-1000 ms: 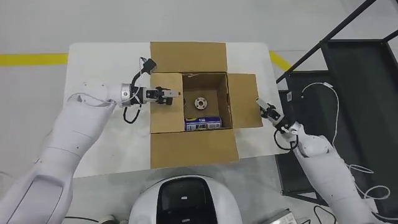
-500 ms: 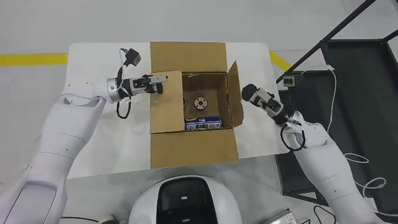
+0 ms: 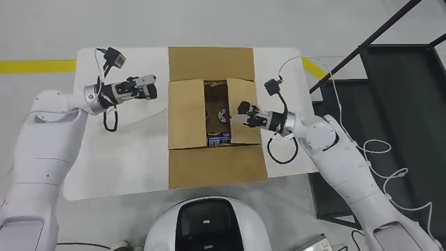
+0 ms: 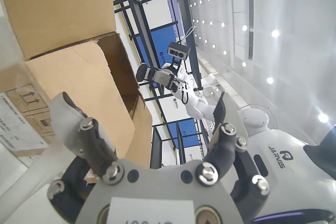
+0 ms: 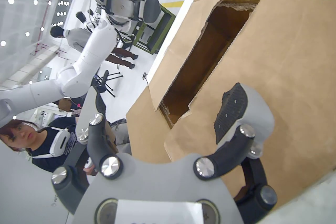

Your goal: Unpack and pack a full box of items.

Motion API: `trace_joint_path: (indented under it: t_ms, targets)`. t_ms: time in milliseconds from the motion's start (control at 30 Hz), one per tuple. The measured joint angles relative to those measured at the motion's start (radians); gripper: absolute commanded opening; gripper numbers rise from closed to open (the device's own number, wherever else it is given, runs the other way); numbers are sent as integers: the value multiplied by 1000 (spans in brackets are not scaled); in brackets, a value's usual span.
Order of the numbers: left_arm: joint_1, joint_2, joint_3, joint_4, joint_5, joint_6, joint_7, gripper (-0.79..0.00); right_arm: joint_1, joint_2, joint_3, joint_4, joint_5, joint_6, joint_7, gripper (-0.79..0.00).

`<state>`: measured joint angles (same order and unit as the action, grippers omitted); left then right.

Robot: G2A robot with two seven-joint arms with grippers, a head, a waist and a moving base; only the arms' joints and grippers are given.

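From above, the cardboard box [image 3: 216, 157] sits in the middle of the white table [image 3: 125, 153], reaching from near the far edge almost to the near edge. Its far and near flaps lie flat. Its right flap leans in over the opening, and how far the left flap is raised cannot be told. Inside, a small round item [image 3: 222, 114] lies mid-floor and a blue-labelled item [image 3: 220, 138] lies against the near wall. The right gripper [image 3: 245, 109] is at the outer face of the leaning right flap, and whether it touches cannot be told. The left gripper [image 3: 148, 87] hangs over the table's far-left part, near the left flap but apart from it. Bare tabletop lies to the left and right of the box. A black metal rack [image 3: 397, 77] stands off the table's right edge, and a yellow floor line [image 3: 35, 65] runs beyond the far-left corner.

In the left wrist view, the claw's two fingers are spread wide with nothing between them. The box wall beside it carries a white printed label [image 4: 15, 128] and an upward-arrows mark [image 4: 27, 97].

In the right wrist view, this claw is also spread and holds nothing. One ribbed pad [image 5: 231, 107] is close against plain brown cardboard, and the dark opening shows between the flaps.
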<state>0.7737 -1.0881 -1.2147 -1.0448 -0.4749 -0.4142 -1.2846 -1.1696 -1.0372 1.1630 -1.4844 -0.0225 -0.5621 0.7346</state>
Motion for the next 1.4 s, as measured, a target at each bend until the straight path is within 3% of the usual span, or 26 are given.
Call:
trace_joint_path:
  t_ms: [233,467,667,867,1000,1133,1300,1400]
  targets:
    - [53,29,-79,-40,-10,22,-38,0,5,-1,-27,-18,-83,39,26,0]
    - [72,39,-99,-32,-2,20,-34,0,7,1,-24,-19,-127,64,20,0]
    - [33,31,-69,32,-2,-41,-46,0,-41,12,43,-56,23,55,29,0]
    - [-71,-9,45,156,33,-136,13,0,-182,49,213,-152,154,68,124,0]
    - [-145,-45,136,262,109,-239,132,0,-313,70,328,-221,254,97,198,0]
    - [-201,-90,215,363,164,-290,264,0,-408,76,366,-250,397,123,266,0]
    - [-254,-139,286,469,209,-353,369,0,-442,77,372,-262,426,117,278,0]
    - [-265,-147,295,492,215,-368,390,0,-441,77,372,-262,426,117,277,0]
